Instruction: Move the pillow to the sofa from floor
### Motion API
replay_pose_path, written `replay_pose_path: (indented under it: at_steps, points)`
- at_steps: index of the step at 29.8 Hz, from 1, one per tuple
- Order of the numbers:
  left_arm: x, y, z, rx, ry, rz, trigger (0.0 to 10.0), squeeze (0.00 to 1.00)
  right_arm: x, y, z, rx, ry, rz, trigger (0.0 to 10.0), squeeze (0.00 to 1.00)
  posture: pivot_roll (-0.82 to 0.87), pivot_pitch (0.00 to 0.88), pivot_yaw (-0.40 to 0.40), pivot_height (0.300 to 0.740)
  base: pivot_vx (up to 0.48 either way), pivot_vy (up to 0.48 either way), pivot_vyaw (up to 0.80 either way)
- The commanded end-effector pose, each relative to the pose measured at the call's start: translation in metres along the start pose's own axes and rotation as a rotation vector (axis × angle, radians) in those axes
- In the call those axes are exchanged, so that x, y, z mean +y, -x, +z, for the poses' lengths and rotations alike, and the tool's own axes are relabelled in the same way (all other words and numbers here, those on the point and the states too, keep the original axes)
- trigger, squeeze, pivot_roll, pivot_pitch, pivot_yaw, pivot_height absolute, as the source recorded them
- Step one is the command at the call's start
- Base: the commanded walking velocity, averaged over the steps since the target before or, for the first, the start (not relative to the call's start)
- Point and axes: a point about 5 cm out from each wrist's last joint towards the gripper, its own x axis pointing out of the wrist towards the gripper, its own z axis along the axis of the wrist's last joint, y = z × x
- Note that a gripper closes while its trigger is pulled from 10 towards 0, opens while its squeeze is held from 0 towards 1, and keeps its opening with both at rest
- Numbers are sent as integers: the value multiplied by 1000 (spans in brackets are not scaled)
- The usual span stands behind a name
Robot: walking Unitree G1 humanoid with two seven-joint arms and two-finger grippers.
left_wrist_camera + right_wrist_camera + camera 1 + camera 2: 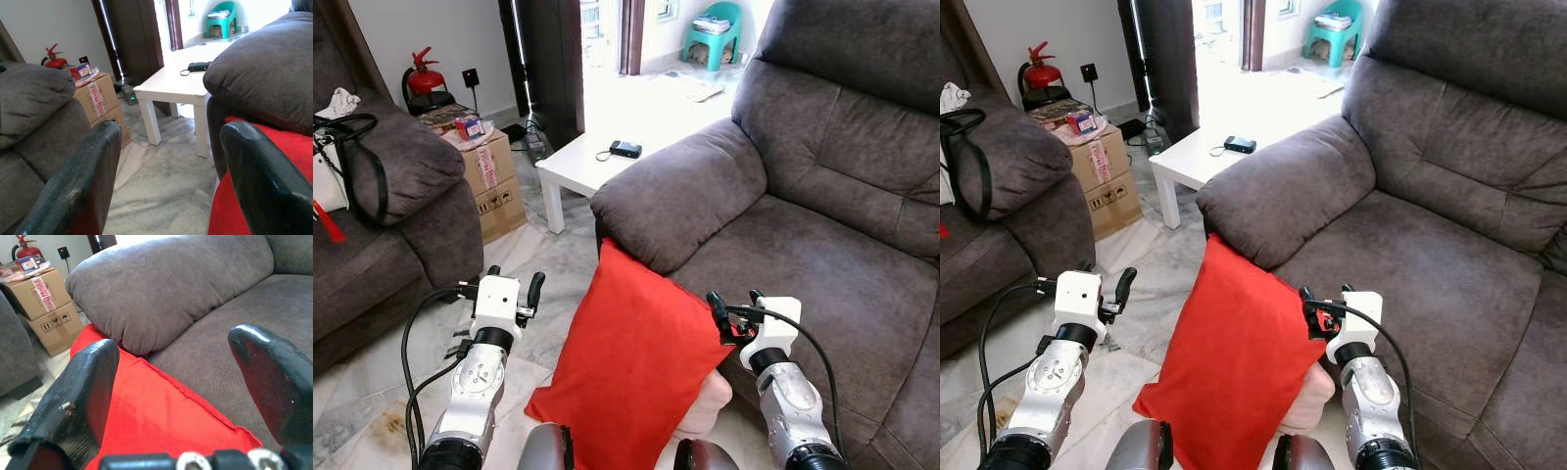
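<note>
A red pillow (631, 362) stands on the floor, leaning against the front of the grey sofa (822, 264) just under its armrest (675, 196). My left gripper (515, 281) hovers open to the left of the pillow, a hand's width away, with the pillow's edge (288, 142) past one finger (73, 186). At the pillow's upper right edge my right gripper (736, 304) is open, its fingers (78, 401) spread over the red cloth (161, 416) and the sofa seat. Whether it touches the pillow I cannot tell.
A white low table (582, 162) with a black device (626, 149) stands beyond the armrest. Cardboard boxes (494, 181) and a fire extinguisher (426, 78) sit at the back left. A second grey sofa (382, 225) with a bag (333, 166) is on the left. Something pale pink (710, 406) lies behind the pillow's foot.
</note>
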Motion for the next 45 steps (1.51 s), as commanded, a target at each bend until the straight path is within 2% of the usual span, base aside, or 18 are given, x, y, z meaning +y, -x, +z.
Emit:
replay_pose_path:
  at_steps: [1,9,16,25,32,38,45]
  points:
    - [0,-1,0,4,-9,1,10000,0,-1,0,1,-1,6,2,10000,0,86,9,-50,602,0,0,0]
    - [0,0,0,6,-7,5,10000,0,1,-1,-3,38,4,7,10000,0,84,16,-50,602,0,0,0]
    - [0,0,-1,8,-8,6,10000,0,1,-1,-1,21,-1,8,10000,0,85,17,-50,568,0,0,0]
    - [0,0,-1,15,-7,4,10000,0,0,0,-1,20,10,6,10000,0,84,19,-51,568,0,0,0]
    - [2,-1,-4,38,42,22,10000,0,1,-1,-2,26,7,10,10000,0,79,23,-48,568,0,0,0]
    - [5,-1,-3,37,42,27,10000,0,6,-3,-3,44,6,27,10000,0,91,34,-50,568,0,0,0]
    - [14,-4,-2,44,30,46,10000,0,19,-13,-2,73,-4,60,10000,0,124,51,-63,568,0,0,0]
